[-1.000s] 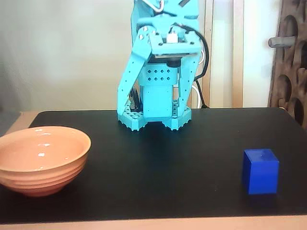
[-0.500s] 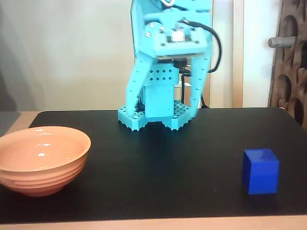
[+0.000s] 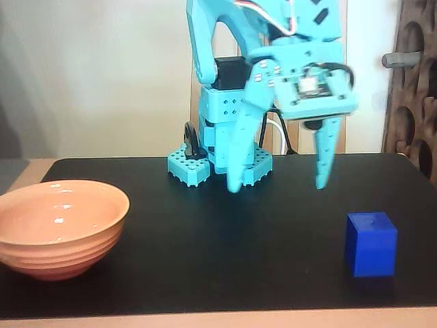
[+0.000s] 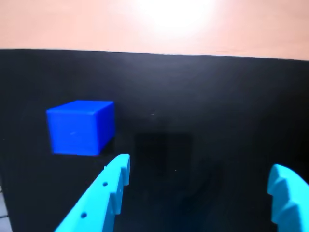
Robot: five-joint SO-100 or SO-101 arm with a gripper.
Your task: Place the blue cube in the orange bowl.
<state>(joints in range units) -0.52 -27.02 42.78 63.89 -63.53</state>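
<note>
The blue cube (image 3: 371, 244) rests on the black mat at the front right in the fixed view; in the wrist view the blue cube (image 4: 80, 126) lies left of and beyond the fingertips. My turquoise gripper (image 3: 276, 184) hangs open above the mat, behind and left of the cube, fingers spread wide with nothing between them. In the wrist view the gripper (image 4: 203, 174) shows both fingers apart over bare mat. The orange bowl (image 3: 60, 225) sits empty at the front left.
The arm's base (image 3: 218, 160) stands at the back middle of the black mat (image 3: 225, 246). A brown perforated panel (image 3: 413, 89) rises at the far right. The mat's front edge meets a light tabletop (image 4: 145, 24).
The gripper has swung from in front of the base toward the right and forward, nearer the cube, and its fingers are as far apart as before. Cube and bowl have not moved.
</note>
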